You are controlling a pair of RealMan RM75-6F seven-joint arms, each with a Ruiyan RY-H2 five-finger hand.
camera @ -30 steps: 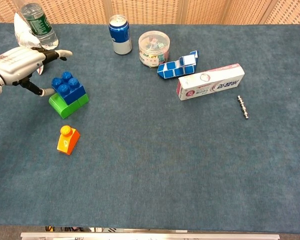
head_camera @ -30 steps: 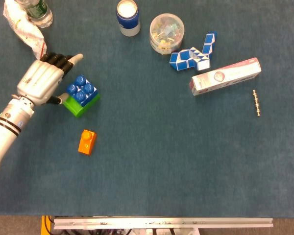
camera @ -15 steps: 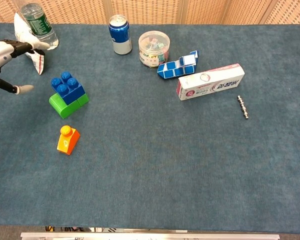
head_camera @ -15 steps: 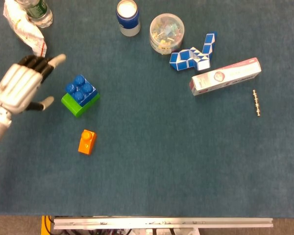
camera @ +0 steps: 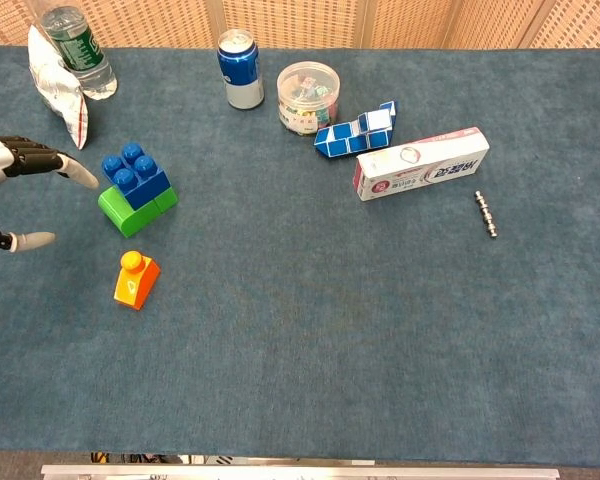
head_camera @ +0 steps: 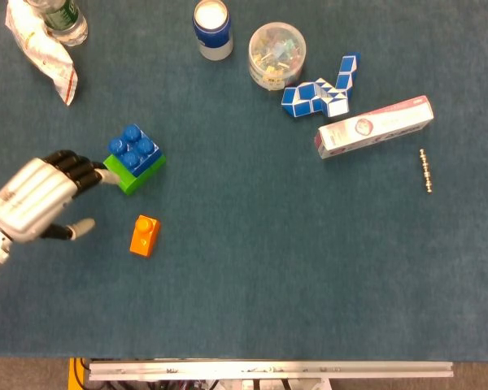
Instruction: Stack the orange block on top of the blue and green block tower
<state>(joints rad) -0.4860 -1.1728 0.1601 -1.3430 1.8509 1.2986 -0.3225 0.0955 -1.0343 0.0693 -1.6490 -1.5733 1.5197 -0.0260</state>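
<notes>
The orange block [head_camera: 145,235] [camera: 135,279] lies alone on the blue cloth, below the tower. The tower is a blue block [head_camera: 134,147] [camera: 134,174] on a green block [head_camera: 136,175] [camera: 133,208]. My left hand [head_camera: 41,198] [camera: 20,190] is open and empty, left of both, its fingers spread and their tips close to the green block's left edge. Its thumb points toward the orange block with a gap between them. My right hand shows in neither view.
At the back stand a water bottle [camera: 78,50] beside a white wrapper [head_camera: 42,49], a blue can [head_camera: 212,28] and a clear tub [head_camera: 276,54]. A blue-white snake puzzle [head_camera: 321,88], a toothpaste box [head_camera: 375,127] and a small metal rod [head_camera: 425,170] lie at the right.
My left hand moved away from the tower, drew back to the left, then came toward the near side. It now sits nearer, level with the gap between tower and orange block.
</notes>
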